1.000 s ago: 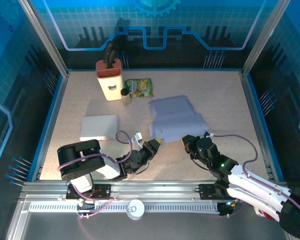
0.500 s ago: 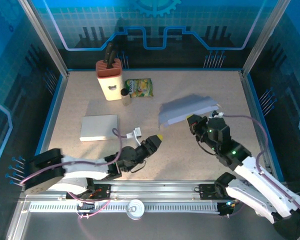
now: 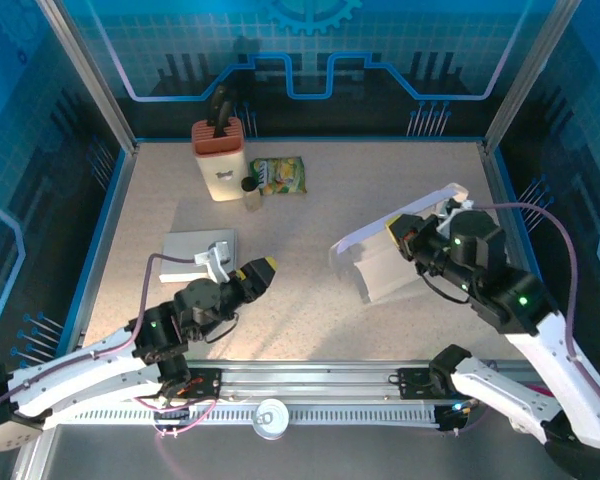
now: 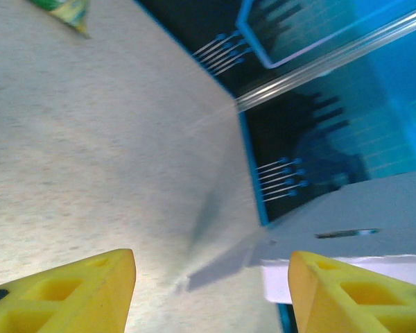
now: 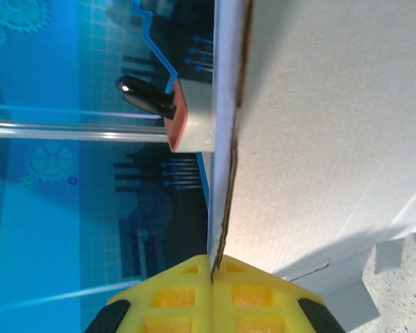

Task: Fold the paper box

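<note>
1. Cardboard, pale lilac-grey, makes up the box (image 3: 385, 262). It sits right of centre, raised off the table (image 3: 310, 315) and tilted, with one broad panel facing the arms and a flap hanging down from it. Whether its lowest edge touches the table I cannot tell.
2. Clamped on the box's upper edge is the right gripper (image 3: 402, 230). In the right wrist view its yellow pads (image 5: 173, 295) press together with the thin cardboard edge running straight between them, and the broad panel spreads away to the right.
3. Left of centre, the left gripper (image 3: 258, 269) is high over the table, well apart from the box and pointing toward it. Its two yellow fingers (image 4: 76, 291) stand wide apart with only bare table between them, so it holds nothing.
4. From the left wrist view, a corner of the box shows at the lower right, above the table, casting a dark shadow on the speckled surface below it.
5. At the back left stands a knife block (image 3: 220, 160), upright, with a black handle sticking out of its red top. A small bottle (image 3: 250, 192) is just beside it, and a green-and-yellow snack bag (image 3: 279, 176) lies next to that.
6. A flat grey pad (image 3: 192, 252) lies on the table at the left, near the left arm's wrist.
</note>
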`<state>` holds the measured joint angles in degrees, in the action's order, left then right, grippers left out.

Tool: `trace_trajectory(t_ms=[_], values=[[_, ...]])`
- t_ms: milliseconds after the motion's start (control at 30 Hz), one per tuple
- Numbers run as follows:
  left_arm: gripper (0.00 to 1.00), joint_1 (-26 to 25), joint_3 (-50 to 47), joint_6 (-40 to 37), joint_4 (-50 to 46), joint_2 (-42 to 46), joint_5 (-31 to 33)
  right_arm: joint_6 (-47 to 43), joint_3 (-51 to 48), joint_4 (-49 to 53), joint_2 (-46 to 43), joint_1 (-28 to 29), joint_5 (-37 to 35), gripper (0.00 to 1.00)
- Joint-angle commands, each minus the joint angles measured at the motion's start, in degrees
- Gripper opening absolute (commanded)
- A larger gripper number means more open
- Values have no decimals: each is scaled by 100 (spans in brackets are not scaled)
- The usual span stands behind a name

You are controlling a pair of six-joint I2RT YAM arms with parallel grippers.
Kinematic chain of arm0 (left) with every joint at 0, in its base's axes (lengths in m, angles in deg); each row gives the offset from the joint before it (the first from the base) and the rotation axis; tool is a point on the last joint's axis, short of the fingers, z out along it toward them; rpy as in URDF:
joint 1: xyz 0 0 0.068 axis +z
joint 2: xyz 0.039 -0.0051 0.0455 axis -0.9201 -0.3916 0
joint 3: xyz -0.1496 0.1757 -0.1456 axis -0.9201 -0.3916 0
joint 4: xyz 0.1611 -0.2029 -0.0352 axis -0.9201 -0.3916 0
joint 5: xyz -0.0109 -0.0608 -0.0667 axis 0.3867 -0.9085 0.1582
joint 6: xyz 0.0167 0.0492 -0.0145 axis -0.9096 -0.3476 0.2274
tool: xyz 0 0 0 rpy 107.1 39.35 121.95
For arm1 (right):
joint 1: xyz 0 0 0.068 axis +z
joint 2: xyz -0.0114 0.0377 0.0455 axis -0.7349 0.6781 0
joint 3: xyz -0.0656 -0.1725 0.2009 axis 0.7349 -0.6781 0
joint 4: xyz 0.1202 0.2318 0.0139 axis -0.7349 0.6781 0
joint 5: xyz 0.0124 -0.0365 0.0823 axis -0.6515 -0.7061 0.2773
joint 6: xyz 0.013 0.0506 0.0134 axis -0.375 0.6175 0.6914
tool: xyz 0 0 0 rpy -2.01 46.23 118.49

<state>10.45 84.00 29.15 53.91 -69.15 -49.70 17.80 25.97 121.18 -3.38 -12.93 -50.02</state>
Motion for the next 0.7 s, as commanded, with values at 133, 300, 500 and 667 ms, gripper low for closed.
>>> trace_trajectory(t_ms=[133, 300, 500, 667], values=[[61, 684, 382, -538, -1130, -287, -1203, 134, -1117, -2802, 1461, -108, 959, 0], [61, 780, 604, -743, -1376, -332, -1361, 108, -1768, -3437, 1803, -163, 896, 0], [58, 761, 1260, -1199, -1045, -1201, -2029, 175, -2078, -4030, 2229, -220, 1130, 0], [59, 584, 1664, -1124, -666, -1962, -2097, 272, -2186, -4241, 2348, -220, 1210, 0]])
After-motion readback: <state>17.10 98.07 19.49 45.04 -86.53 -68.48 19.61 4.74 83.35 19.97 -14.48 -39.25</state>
